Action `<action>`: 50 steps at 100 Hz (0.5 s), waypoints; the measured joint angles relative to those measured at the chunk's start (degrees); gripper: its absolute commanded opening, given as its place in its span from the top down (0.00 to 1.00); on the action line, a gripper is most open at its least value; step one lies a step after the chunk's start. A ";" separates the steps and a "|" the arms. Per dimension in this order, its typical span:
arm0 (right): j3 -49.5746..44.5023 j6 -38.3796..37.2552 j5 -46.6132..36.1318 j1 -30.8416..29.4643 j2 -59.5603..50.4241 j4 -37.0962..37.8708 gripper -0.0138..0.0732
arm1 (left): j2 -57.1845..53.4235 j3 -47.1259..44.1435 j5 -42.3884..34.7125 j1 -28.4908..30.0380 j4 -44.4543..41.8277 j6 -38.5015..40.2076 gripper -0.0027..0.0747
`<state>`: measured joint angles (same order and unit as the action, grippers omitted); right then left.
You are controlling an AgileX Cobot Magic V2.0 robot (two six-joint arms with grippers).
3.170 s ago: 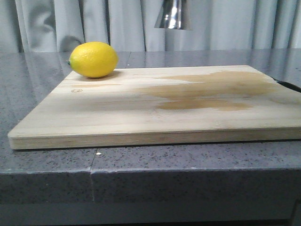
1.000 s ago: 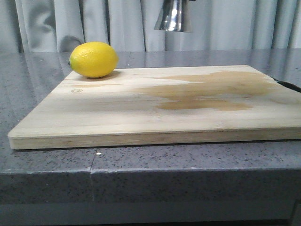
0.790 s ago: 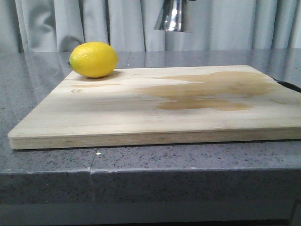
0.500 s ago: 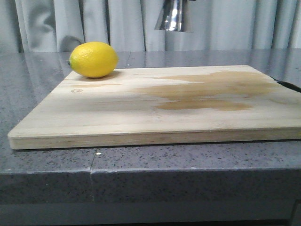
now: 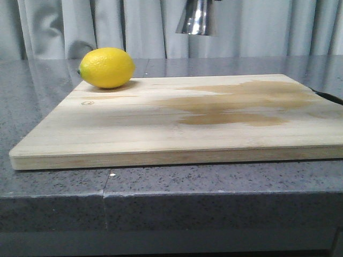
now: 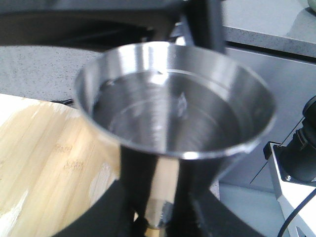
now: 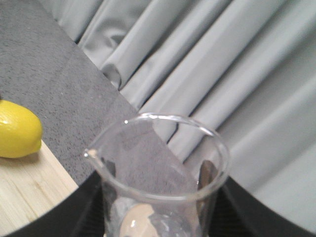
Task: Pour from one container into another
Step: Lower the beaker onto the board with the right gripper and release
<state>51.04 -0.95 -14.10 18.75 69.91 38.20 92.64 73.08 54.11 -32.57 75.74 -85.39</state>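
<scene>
Board [image 5: 177, 120] fills the middle of the front view, lying flat on the grey counter [image 5: 32, 91], with a wide brown wet-looking stain across its centre and right. Lemon [image 5: 106, 67] sits on the board's upper left corner, also seen at the left edge of the right wrist view.

Jigger [image 5: 197, 17] hangs at top centre of the front view, well above the board; only its lower cone shows there. In the left wrist view the jigger fills the frame, mouth up and roughly level, clear liquid inside near the rim. Left gripper [image 6: 159, 217] is clamped on its narrow waist at bottom centre of that frame, dark fingers [image 6: 136, 173] on either side.

Beaker [image 7: 158, 173] sits at lower centre of the right wrist view, upright, spout at its left rim. Right gripper [image 7: 153, 224] pinches it low down; dark fingertips show on either side at the bottom of the frame. Beaker looks near empty, hard to be sure.

Judgement: pour seems mostly done, jigger nearly full. To do this step well: keep the jigger level and still, since any tilt may spill onto the already stained board. If more is poured, bring the spout right over the jigger mouth, tip slowly and stop short of the rim. Keep both over the board, clear of the lemon.
</scene>
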 measured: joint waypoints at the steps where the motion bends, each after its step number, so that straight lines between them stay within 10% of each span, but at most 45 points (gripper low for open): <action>1: -0.11 0.02 -0.27 -0.38 0.27 -0.17 0.57 | 0.00 0.00 0.00 0.00 0.00 0.00 0.99; 50: -8.92 -6.36 -19.46 -8.66 14.73 -11.02 0.57 | 0.00 0.00 -0.14 0.00 0.08 0.00 0.99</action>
<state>42.12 -7.31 -33.55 10.09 84.63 27.18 92.64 73.08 53.97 -32.57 75.82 -85.39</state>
